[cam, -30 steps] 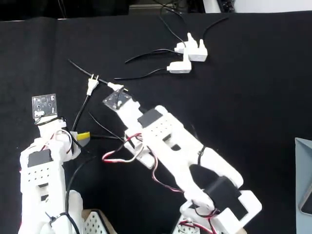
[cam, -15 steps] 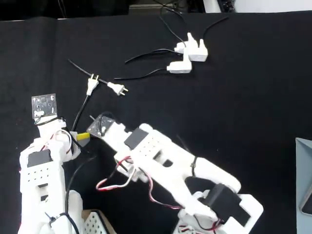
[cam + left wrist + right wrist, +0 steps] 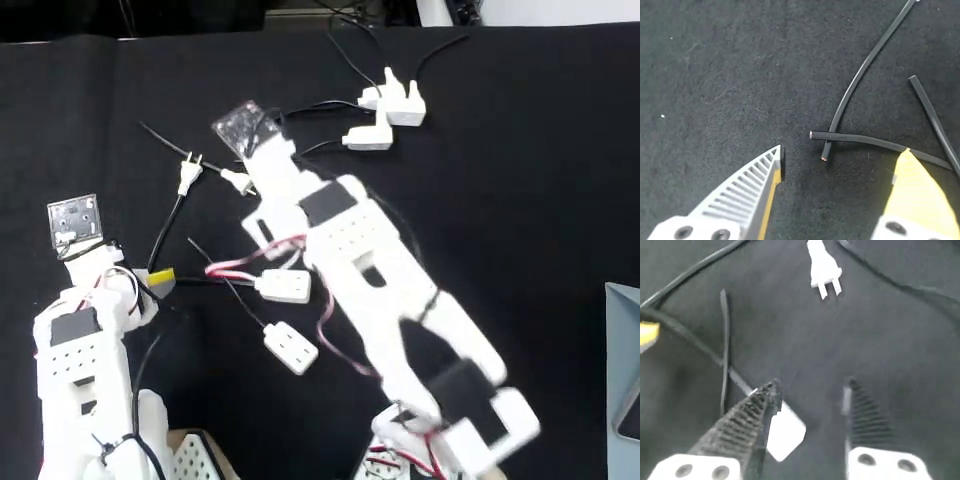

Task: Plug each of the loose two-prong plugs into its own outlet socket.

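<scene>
Two loose white two-prong plugs [image 3: 188,172] [image 3: 240,182] lie on the black cloth at centre left, each on a black cable. Two white outlet sockets [image 3: 283,285] [image 3: 291,347] lie nearer the front, beside the right arm. My right gripper [image 3: 810,390] is open and raised over the cloth; one plug [image 3: 824,270] lies ahead of it and a socket [image 3: 785,432] lies under its fingers. My left gripper [image 3: 840,165] is open low over the cloth, with two cut cable ends [image 3: 825,145] between its fingers. Its yellow fingertip [image 3: 162,276] sits by the cables.
Three white plug-and-socket pieces [image 3: 390,110] with black cables lie at the back. Loose black cables [image 3: 165,235] cross the cloth between the arms. A pale blue object [image 3: 622,370] stands at the right edge. Red and white wires [image 3: 240,265] hang from the right arm.
The right arm swung from low near the left gripper up toward the back, uncovering the two sockets. The left arm shifted slightly left.
</scene>
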